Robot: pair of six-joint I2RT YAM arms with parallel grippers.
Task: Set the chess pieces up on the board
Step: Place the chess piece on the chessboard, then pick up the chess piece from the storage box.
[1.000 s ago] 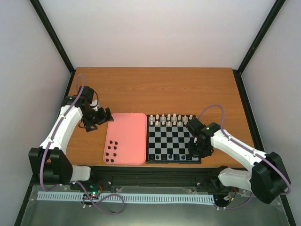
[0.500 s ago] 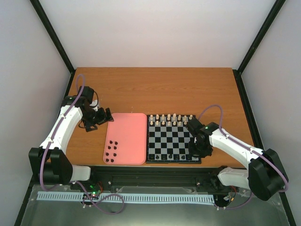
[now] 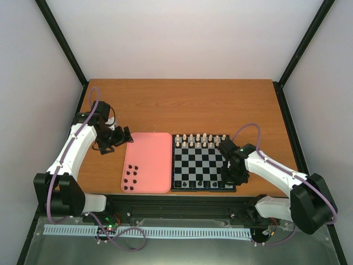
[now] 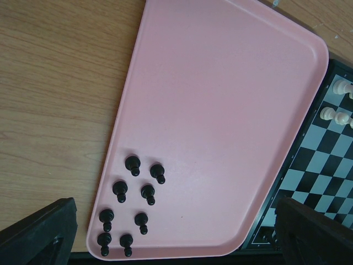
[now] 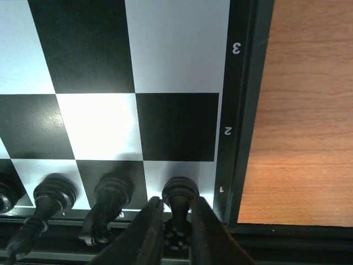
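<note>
Right wrist view: on the black rim of the board point(image 5: 238, 88) we read the white numerals 3, 2 and 1, one beside each row of squares.

Pink tray point(image 4: 220, 110) on wooden tabletop point(image 3: 182, 105); cream-white pieces point(image 3: 198, 139) to its right, apparently two rows.

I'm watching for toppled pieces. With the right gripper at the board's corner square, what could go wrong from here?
The right gripper clasps the black corner piece, with a neighbouring piece one square over; opening or lifting off skewed could tip either. The corner piece sits near the board rim and might fall off.
</note>
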